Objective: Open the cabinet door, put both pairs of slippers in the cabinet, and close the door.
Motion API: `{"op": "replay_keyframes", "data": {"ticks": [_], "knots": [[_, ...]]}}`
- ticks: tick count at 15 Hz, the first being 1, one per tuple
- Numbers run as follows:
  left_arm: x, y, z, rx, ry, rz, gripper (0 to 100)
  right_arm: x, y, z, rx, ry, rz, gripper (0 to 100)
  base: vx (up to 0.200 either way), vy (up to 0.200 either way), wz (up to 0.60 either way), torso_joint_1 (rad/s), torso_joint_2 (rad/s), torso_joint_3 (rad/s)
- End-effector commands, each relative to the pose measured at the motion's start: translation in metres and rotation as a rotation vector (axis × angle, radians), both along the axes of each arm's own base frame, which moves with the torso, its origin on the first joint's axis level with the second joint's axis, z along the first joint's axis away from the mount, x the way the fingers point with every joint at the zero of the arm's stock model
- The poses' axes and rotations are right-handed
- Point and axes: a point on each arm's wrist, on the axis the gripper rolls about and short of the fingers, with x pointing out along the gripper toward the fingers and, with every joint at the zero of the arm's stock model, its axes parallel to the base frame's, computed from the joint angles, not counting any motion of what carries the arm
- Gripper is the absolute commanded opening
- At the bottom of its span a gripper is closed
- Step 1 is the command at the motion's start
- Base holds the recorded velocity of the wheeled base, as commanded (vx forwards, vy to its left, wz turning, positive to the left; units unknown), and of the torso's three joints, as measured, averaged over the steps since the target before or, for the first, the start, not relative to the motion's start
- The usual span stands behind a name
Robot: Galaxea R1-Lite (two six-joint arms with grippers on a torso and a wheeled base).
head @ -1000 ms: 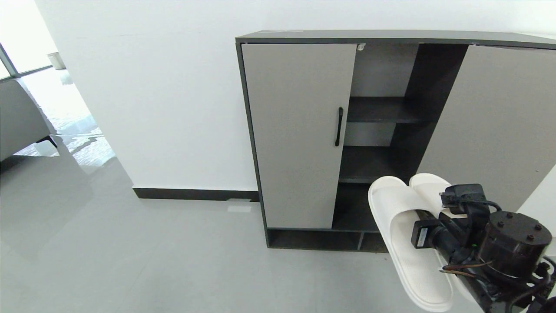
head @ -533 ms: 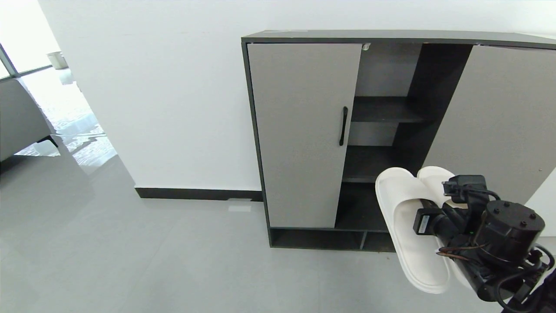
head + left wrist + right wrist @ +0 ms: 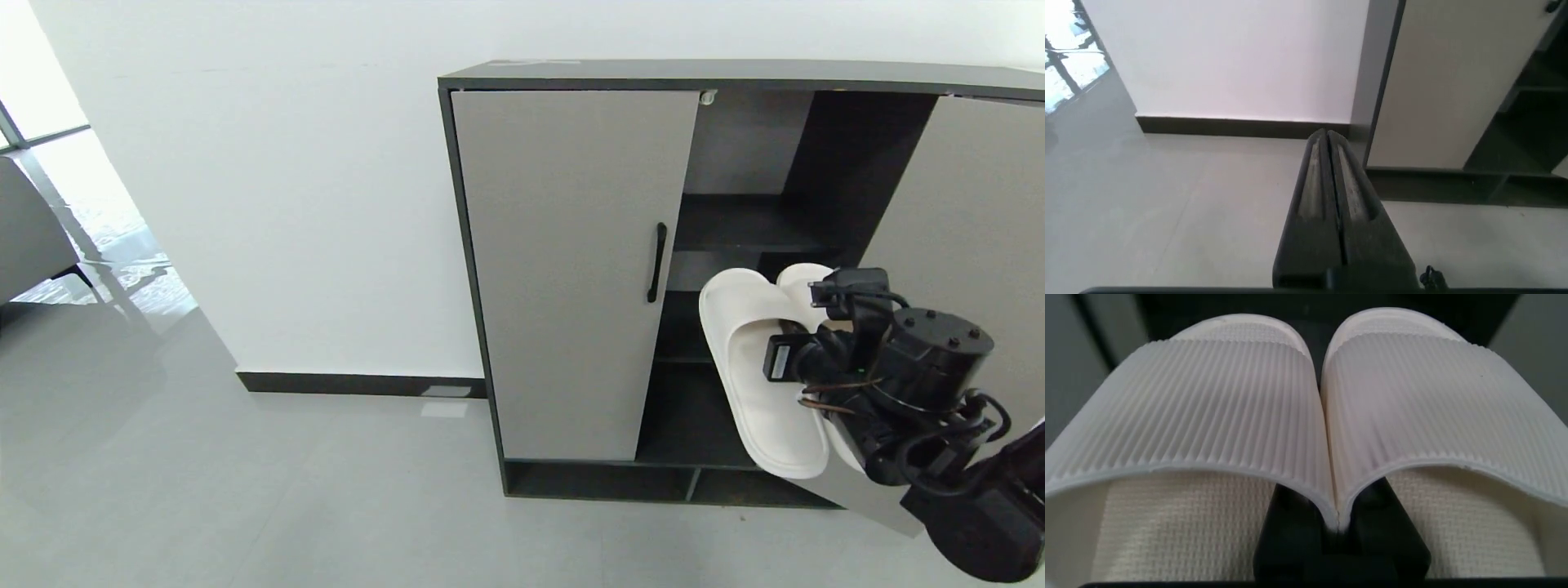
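One pair of slippers in hand, being presented to the open cabinet

**Step in hand.** By this inspector's judgement, the robot is carrying out the placing step. The cabinet [image 3: 571, 73] is standing against the wall with its right-hand door [image 3: 971, 229] swung wide open, so the opening step is reading as done. The left-hand door [image 3: 563, 269], with its dark handle [image 3: 655, 261], is sitting closed.

**Right arm.** The right gripper [image 3: 1337, 539] is closing on a white pair of slippers [image 3: 759, 367], pinching the two adjoining strap edges together between its fingers. The slippers are lying side by side and touching. They are hanging tilted in the air, toes up towards the cabinet and heels down. They are sitting just in front of the open compartment, level with the middle shelf [image 3: 678, 355], and are not resting on anything.

**Left arm.** The left gripper [image 3: 1327, 175] is hanging over the floor [image 3: 1167, 212] near the cabinet's base. Its fingers are pressing flat together and holding nothing.

**Next move.** The placing is calling for the right arm to carry the slippers past the edge of the closed door and in over a shelf. It then needs to level them and set them down before letting go. The risks being noted are these:
- the heels catching the shelf front;
- the slippers sliding apart on release, since only their strap edges are being held.

The second pair and the closing of the door are remaining outstanding.
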Motion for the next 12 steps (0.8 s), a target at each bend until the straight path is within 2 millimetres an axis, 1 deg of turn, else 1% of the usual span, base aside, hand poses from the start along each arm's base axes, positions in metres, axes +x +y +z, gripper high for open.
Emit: {"op": "replay_keyframes", "data": {"ticks": [1, 2, 3, 4, 5, 7, 11, 12], "knots": [[0.000, 0.000, 0.000, -0.001, 0.002, 0.001, 0, 0.014, -0.004, 0.039, 0.030, -0.081, -0.008, 0, 0.200, 0.000, 0.00, 0.002, 0.00, -0.002], [0.000, 0.000, 0.000, -0.001, 0.001, 0.001, 0, 0.021, -0.006, 0.048, 0.030, -0.086, -0.011, 0, 0.200, 0.000, 0.00, 0.007, 0.00, 0.007], [0.000, 0.000, 0.000, -0.002, 0.002, 0.001, 0, 0.025, -0.007, 0.053, 0.029, -0.086, -0.013, 0, 0.200, 0.000, 0.00, 0.007, 0.01, -0.002], [0.000, 0.000, 0.000, -0.002, 0.002, 0.001, 0, 0.034, -0.011, 0.061, 0.026, -0.083, -0.022, 0, 0.200, 0.000, 0.00, 0.002, 0.01, 0.007], [0.000, 0.000, 0.000, -0.002, 0.002, 0.001, 0, 0.039, -0.013, 0.064, 0.020, -0.075, -0.008, 0, 0.200, 0.000, 0.00, 0.002, 0.01, -0.002], [0.000, 0.000, 0.000, -0.004, 0.000, 0.001, 0, 0.049, -0.018, 0.062, 0.011, -0.056, -0.009, 0, 0.000, 0.000, 0.00, 0.000, 0.00, 0.000], [0.000, 0.000, 0.000, -0.004, 0.002, 0.001, 0, 0.086, -0.017, 0.067, 0.019, -0.094, -0.016, 0, 0.000, 0.000, 0.00, 0.000, 0.00, 0.000], [0.000, 0.000, 0.000, -0.005, 0.002, 0.001, 0, 0.094, -0.017, 0.065, 0.020, -0.092, -0.020, 0, 0.000, 0.000, 0.00, 0.000, 0.00, 0.000]]}}
